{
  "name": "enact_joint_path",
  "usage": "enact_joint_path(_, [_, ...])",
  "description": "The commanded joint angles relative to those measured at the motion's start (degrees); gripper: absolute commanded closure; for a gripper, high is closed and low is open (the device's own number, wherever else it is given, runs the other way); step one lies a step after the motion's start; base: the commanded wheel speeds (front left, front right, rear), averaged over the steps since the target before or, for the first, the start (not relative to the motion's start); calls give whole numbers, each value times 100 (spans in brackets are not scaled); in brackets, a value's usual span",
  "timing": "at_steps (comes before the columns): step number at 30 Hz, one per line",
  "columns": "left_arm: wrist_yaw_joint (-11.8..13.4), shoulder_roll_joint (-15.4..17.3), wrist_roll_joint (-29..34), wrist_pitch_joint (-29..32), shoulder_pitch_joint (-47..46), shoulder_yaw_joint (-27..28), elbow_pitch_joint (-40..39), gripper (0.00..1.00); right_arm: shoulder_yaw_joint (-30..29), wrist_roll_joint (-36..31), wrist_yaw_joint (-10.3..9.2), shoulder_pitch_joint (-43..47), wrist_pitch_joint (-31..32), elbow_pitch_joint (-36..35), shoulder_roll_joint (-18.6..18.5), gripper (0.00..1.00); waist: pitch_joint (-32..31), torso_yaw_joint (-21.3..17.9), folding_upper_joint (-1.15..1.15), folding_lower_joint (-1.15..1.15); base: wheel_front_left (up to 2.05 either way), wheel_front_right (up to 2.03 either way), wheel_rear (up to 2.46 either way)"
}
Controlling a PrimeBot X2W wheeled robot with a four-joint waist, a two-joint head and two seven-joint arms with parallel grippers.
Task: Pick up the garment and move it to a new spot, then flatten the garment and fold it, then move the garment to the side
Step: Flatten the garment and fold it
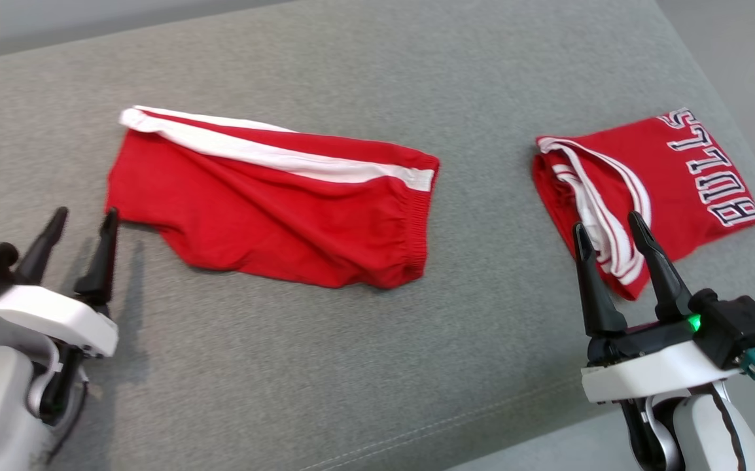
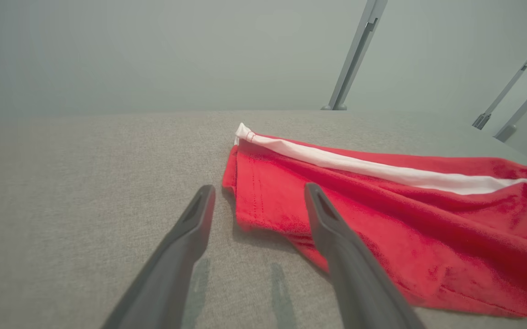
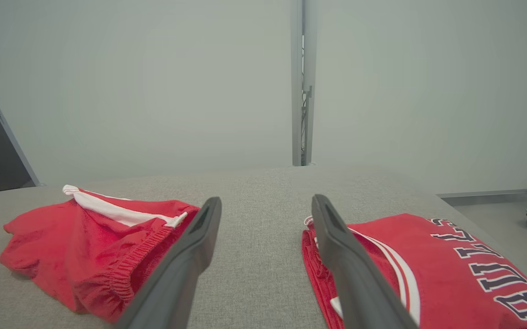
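Red shorts (image 1: 273, 209) lie rumpled at the middle of the grey upholstered surface (image 1: 351, 366) in the head view. Their long axis runs left to right, with the elastic waistband at the right end, the leg hem at the left, and a white stripe along the far edge. The left pincer (image 1: 86, 212) stands wide, empty, just beside the hem's near corner. The right pincer (image 1: 605, 220), also wide and empty, hovers at the near edge of a folded red jersey (image 1: 678, 170) lettered BULLS, well apart from the shorts.

In the left wrist view, the left pincer (image 2: 259, 186) straddles the hem corner of the shorts (image 2: 382, 219), which stretch away to the right.

In the right wrist view, the right pincer (image 3: 266, 198) points between the shorts' (image 3: 85, 246) waistband end and the jersey (image 3: 450, 256).
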Motion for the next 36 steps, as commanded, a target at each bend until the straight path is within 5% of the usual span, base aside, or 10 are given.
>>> enact_joint_path(1, [-40,341,-130,-32,-312,213,-55,0,93,1,0,95,-68,-286,-7,0,201,-282,0,0,0,0,0])
enact_joint_path(13, [-41,1125,-1138,382,-756,-14,611,0,191,167,0,666,-68,-936,-7,0,721,-1016,0,0,0,0,0])
enact_joint_path(20, [-41,1210,-1488,977,-885,-431,682,0,148,262,0,793,-68,-1043,-7,0,780,-1067,0,0,0,0,0])
enact_joint_path(21, [-41,1200,-1543,1071,-885,-510,647,5,137,269,0,801,-68,-1033,-7,0,770,-1049,0,0,0,0,0])
enact_joint_path(22, [-41,1208,-1545,1129,-893,-598,623,23,136,273,0,800,-68,-1013,-7,0,755,-1027,0,0,0,0,0])
enact_joint_path(23, [-41,1205,-1547,1167,-900,-678,603,51,140,279,0,791,-68,-987,-7,0,740,-1003,0,0,0,0,0])
enact_joint_path(24, [-41,1186,-1568,1186,-906,-736,586,90,144,286,0,775,-68,-966,-7,0,724,-979,0,0,0,0,0])
enact_joint_path(25, [-41,1176,-1558,1170,-917,-797,573,100,152,283,0,753,-68,-942,-7,0,701,-953,0,0,0,0,0])
enact_joint_path(36, [-41,854,-1586,314,-892,-866,879,100,142,314,0,467,-68,-601,-7,0,339,-536,0,0,0,0,0])
